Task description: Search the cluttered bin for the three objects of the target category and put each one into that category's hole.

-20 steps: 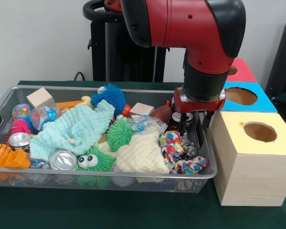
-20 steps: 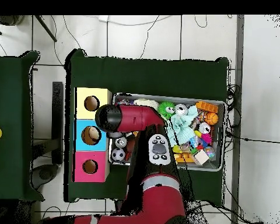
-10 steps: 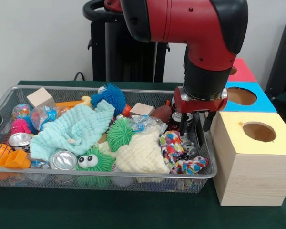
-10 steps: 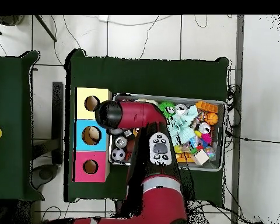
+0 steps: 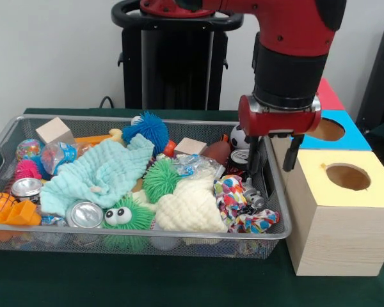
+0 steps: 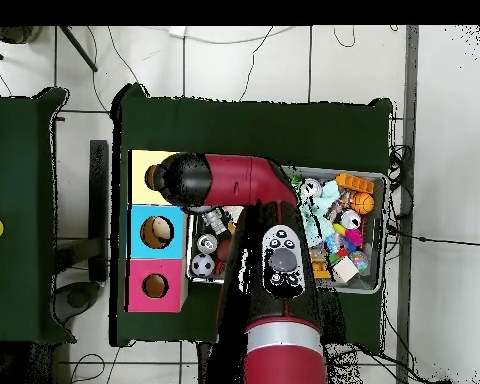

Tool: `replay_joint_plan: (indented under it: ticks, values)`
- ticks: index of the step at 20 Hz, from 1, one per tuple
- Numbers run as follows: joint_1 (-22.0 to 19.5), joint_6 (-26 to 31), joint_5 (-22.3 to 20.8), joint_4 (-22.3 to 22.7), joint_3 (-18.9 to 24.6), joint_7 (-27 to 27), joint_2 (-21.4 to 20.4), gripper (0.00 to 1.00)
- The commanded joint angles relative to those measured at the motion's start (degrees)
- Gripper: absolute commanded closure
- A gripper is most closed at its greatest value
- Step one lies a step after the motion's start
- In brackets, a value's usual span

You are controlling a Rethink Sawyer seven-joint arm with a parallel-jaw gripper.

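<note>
Nearest the camera in the front view, a green googly-eyed spiky toy [image 5: 125, 217] and a silver can [image 5: 85, 214] press against the wire bin [image 5: 147, 238]'s front wall, with a cream cloth [image 5: 191, 204] and a multicoloured fabric piece [image 5: 237, 199] beside them. Right of the bin stands the yellow-topped wooden box [image 5: 345, 214] with its round hole. Behind the cream cloth lie a mint cloth [image 5: 99, 173], a green spiky ball [image 5: 161, 179], a blue spiky ball [image 5: 147, 128] and two wooden blocks. Over the bin's right end hangs the gripper [image 5: 273, 157], its fingers spread apart and empty, one inside the bin wall, one outside. Farther back sit the blue box [image 5: 336, 131] and pink box [image 5: 326, 94]. A soccer ball [image 5: 239, 136] shows behind the arm.
</note>
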Motion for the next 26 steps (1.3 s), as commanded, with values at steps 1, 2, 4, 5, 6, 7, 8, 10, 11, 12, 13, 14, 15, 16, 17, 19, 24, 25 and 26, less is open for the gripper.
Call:
replay_joint_plan:
  ticks: [1, 2, 4, 5, 6, 7, 8, 10, 11, 12, 13, 14, 15, 16, 17, 19, 24, 25, 26]
  values:
    - [-1.7, 7.7, 2.1, -2.2, 0.3, 8.4, -3.6, 0.0]
    - [-1.7, 8.2, 2.2, -2.3, 0.3, 8.5, -3.9, 0.0]
    - [-1.4, 7.3, 2.3, -2.1, 0.6, 8.9, -3.4, 0.0]
    - [-1.6, 5.3, 2.3, -1.9, 1.0, 8.9, -2.6, 0.0]
    - [-1.7, 4.8, 2.5, -2.0, 1.3, 9.0, -1.9, 0.0]
    - [-2.0, 3.9, 2.7, -2.5, 1.9, 8.8, -0.2, 0.0]
    - [-2.3, 3.0, 2.7, -2.4, 2.2, 8.6, 0.3, 0.0]
    - [-2.4, 0.7, 2.3, -2.7, 2.3, 8.4, 1.7, 0.0]
    - [-2.9, -1.6, 2.0, -2.8, 2.6, 7.9, 3.0, 0.0]
    - [-3.4, -2.4, 2.0, -3.0, 3.2, 7.3, 3.8, 0.0]
    - [-4.4, -3.7, 2.2, -3.1, 4.3, 6.2, 5.2, 0.0]
    - [-4.9, -4.1, 2.4, -3.2, 4.8, 5.7, 5.9, 0.0]
    - [-5.4, -8.3, 1.2, -3.5, 5.4, 4.5, 6.5, 0.0]
    - [-6.5, -7.7, 1.6, -4.2, 6.7, 3.0, 7.5, 0.0]
    - [-7.1, -1.9, 3.6, -6.3, 7.4, 2.9, 9.2, 0.0]
    - [-7.3, -0.2, 3.4, -8.8, 7.5, 2.3, 10.5, 0.0]
    - [-6.4, -0.4, 2.9, -9.4, 5.9, 5.2, 11.2, 0.0]
    - [-6.7, -1.1, 2.7, -9.3, 5.9, 5.1, 11.8, 0.0]
    - [-6.7, -1.4, 2.7, -9.2, 5.9, 5.2, 11.9, 0.0]
